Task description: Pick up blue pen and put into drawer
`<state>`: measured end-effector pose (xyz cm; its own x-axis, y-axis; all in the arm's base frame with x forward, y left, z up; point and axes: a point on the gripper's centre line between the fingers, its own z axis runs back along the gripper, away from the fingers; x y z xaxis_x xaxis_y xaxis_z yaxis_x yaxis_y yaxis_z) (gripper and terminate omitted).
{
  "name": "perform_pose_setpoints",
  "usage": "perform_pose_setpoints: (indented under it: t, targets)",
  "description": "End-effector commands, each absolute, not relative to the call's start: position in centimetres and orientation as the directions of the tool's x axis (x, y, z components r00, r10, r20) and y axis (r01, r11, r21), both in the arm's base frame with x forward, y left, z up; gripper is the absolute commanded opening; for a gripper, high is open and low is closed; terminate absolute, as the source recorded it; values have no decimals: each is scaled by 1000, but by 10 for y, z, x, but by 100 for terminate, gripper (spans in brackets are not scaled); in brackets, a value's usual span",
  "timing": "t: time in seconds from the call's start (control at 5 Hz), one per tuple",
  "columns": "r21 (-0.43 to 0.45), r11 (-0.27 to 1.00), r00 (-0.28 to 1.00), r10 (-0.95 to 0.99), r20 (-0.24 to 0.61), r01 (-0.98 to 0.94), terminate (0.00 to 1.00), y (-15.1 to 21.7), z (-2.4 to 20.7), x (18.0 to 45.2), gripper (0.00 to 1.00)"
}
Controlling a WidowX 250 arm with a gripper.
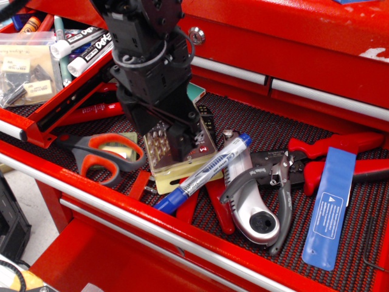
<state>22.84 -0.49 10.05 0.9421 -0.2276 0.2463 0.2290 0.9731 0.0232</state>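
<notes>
The blue pen [203, 172] lies slantwise in the wide mesh-lined drawer, its blue cap up right, resting on a drill-bit case and red handles. The smaller red drawer [61, 97] stands open at the upper left, with markers and plastic bags in it. My black gripper [163, 137] hangs over the drill-bit case, just left of the pen. Its jaws are apart, the drill bits show between them, and it holds nothing. It does not touch the pen.
Orange-handled scissors [100, 155] lie left of the gripper. The gold drill-bit case [182, 165] lies under it. A silver tool [255, 213], red pliers [331, 145] and a flat blue strip [331, 204] lie to the right. White black-labelled markers [85, 48] lie in the small drawer.
</notes>
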Motion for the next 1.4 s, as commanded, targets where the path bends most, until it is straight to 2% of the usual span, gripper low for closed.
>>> perform_pose_setpoints:
  t: [0.0,0.4,1.2]
  targets:
    - [26,959,915,-277,295,282,0,-1,98,241,100]
    - [19,961,906,-265,331,275,0,-15,87,246,100]
    - [-3,976,900,-200,388,218,0,-38,59,234,100]
